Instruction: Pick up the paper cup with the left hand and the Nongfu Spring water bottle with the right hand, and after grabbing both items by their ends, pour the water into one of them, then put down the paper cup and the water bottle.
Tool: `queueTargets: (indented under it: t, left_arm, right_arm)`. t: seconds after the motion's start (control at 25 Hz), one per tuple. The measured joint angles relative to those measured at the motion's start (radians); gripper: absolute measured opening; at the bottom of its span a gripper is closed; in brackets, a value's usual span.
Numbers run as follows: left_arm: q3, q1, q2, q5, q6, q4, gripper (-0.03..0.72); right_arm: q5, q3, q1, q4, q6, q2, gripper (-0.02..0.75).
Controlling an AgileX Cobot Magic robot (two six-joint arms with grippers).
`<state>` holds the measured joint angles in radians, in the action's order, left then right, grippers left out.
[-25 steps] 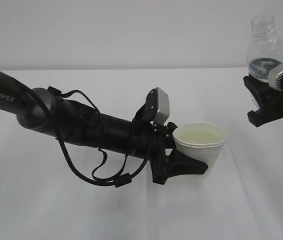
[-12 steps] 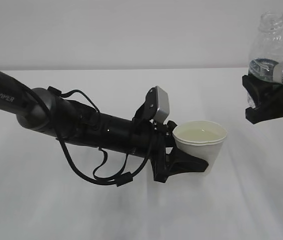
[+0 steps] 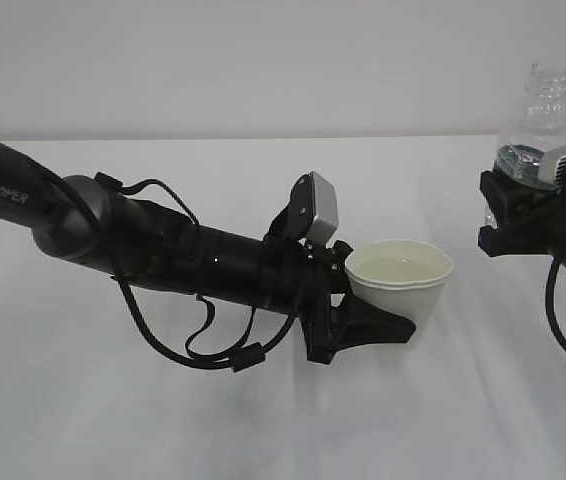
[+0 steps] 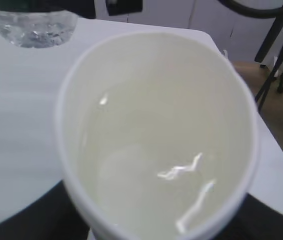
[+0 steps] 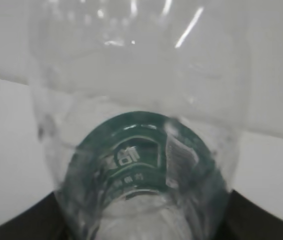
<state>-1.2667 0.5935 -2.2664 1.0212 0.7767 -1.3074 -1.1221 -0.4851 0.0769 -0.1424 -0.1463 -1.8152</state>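
The left hand (image 3: pixel 368 325) is closed around the lower wall of the paper cup (image 3: pixel 403 285), its black fingers (image 3: pixel 373 330) pressing the cup from both sides, so the cup hangs upright just above the white table (image 3: pixel 263 420). From the left wrist the cup (image 4: pixel 156 135) fills the view: its cream inside holds the water (image 4: pixel 151 165), a shallow clear pool with bright glints on its surface. Behind the claw sit a grey box (image 3: pixel 318 210) and looping black cables (image 3: pixel 203 350), then the thick black arm (image 3: pixel 83 215) marked PIPER, which runs off the left edge.

The right hand (image 3: pixel 513 215) grips the Nongfu Spring water bottle (image 3: pixel 543 115) around its lower body. The bottle stands upright, its capless neck at the top, well apart from the cup and to its right. In the right wrist view the bottle (image 5: pixel 141 150) looks clear and largely empty, with the dark green label (image 5: pixel 131 155) just above the jaws.
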Motion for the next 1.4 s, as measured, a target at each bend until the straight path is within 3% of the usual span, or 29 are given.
queueTargets:
  t: [0.44, 1.4]
  left_arm:
    - [0.0, -0.012, 0.0, -0.01, 0.0, 0.002, 0.426]
    - [0.0, -0.012, 0.0, -0.01, 0.0, -0.007, 0.426]
  right_arm:
    - [0.0, -0.017, 0.0, 0.059, 0.017, -0.116, 0.376]
    - [-0.001, -0.164, 0.0, 0.063, 0.047, -0.3, 0.376]
